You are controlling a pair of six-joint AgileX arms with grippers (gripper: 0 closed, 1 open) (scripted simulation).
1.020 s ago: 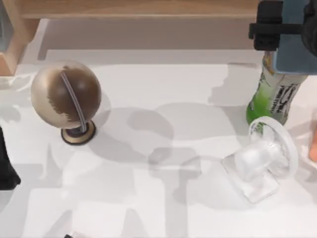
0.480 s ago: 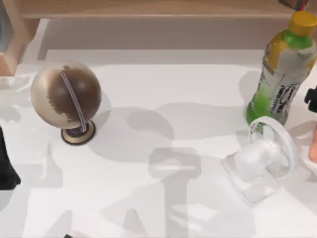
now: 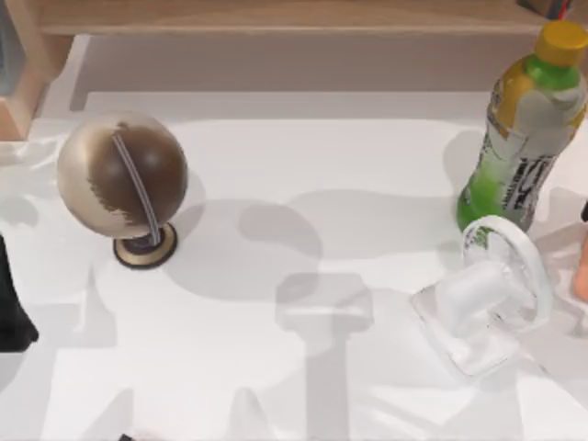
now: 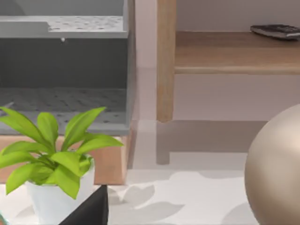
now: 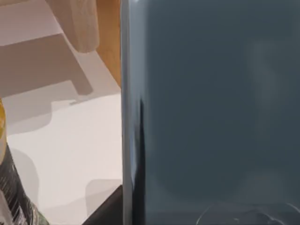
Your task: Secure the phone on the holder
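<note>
Top view: the white bench (image 3: 303, 165) carries a globe (image 3: 122, 175) on a round base near its left edge, a green drink bottle (image 3: 525, 129) with a yellow cap near its right edge toward the far side, and a clear holder (image 3: 487, 308) with a ring-shaped back just beside the bottle on its near side; the holder's cradle is vacant. A wooden shelf (image 3: 276, 16) runs along the far edge of the bench. My left arm (image 3: 11, 303) is parked at the left edge of the bench as a dark shape.

Left wrist view: a potted plant (image 4: 51, 164) with bright green leaves stands on the bench before a grey perforated rack (image 4: 63, 70); a wooden post (image 4: 165, 61) and the shelf rise behind it, a dark flat object (image 4: 276, 31) lies on the shelf, and the curve of the globe (image 4: 276, 173) sits at the right edge. I cannot tell whether my left end effector is released or clenched.

Right wrist view: the phone (image 5: 211, 108), a dark blue-grey slab, stands upright right against the camera above the bench; beside it lie a wooden leg (image 5: 77, 23) and the edge of the bottle (image 5: 9, 187). My right end effector grasps the phone.
</note>
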